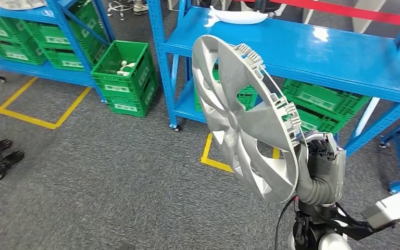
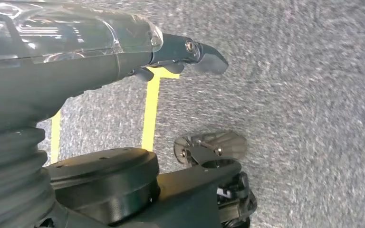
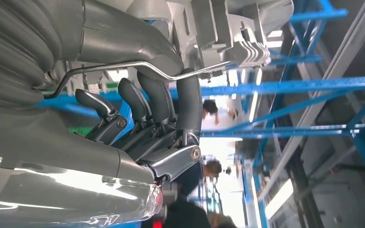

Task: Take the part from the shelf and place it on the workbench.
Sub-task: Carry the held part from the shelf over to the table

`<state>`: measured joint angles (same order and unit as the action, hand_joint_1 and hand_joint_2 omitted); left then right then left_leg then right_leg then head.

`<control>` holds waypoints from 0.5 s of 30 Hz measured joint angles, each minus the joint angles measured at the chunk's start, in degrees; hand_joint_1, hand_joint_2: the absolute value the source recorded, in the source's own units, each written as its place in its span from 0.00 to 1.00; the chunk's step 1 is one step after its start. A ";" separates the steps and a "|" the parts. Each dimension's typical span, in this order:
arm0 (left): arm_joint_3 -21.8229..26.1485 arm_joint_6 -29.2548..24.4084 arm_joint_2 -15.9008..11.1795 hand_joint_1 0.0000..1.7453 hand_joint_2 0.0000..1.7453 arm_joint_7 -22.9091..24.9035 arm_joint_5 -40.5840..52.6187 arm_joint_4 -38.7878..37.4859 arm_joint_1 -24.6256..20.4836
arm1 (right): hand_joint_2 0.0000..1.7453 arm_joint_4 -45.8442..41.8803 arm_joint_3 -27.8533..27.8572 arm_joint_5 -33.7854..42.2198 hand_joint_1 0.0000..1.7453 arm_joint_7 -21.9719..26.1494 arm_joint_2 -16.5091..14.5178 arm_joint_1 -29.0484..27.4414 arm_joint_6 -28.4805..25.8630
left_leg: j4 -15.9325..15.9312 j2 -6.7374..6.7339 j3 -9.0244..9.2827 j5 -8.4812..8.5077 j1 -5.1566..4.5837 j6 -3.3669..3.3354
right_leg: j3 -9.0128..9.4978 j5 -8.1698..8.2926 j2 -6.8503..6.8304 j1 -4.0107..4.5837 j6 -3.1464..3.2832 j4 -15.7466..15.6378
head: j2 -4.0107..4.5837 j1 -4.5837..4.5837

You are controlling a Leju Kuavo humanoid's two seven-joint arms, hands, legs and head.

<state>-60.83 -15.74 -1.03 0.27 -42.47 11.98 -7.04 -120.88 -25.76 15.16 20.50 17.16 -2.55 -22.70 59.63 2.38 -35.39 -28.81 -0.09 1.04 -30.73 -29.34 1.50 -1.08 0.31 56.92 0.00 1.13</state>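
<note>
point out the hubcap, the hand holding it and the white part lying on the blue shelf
hubcap (image 1: 239,112): head view, on its silver spoked face
right hand (image 1: 320,156): head view, on the grey hand below the hubcap's rim
white part (image 1: 238,17): head view, on the middle of its long body

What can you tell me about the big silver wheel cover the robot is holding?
The round silver plastic wheel cover has curved spokes with openings between them and ribbed clips along its rim. It is held up on edge, tilted, above the grey floor in front of the blue metal shelf. The right hand grips its lower rim, fingers curled at its wire retaining ring.
</note>
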 joint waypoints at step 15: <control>0.01 0.07 -0.99 0.00 1.00 6.41 -0.64 0.00 -0.25 | 1.00 3.34 -0.63 5.81 1.00 4.33 0.02 -1.10 4.03 | -1.56 -4.74 1.39 0.61 -0.20 -1.32 | -0.11 -2.08 -5.78 0.37 -1.80 1.53 | 0.00 -1.66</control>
<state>-60.82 -15.67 -2.02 6.69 -43.11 11.98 -7.29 -117.54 -26.40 20.97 24.83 17.18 -3.65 -18.67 58.06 -2.37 -34.00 -28.19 -0.30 -0.28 -30.84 -31.42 -4.28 -0.71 -1.49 58.45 0.00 -0.54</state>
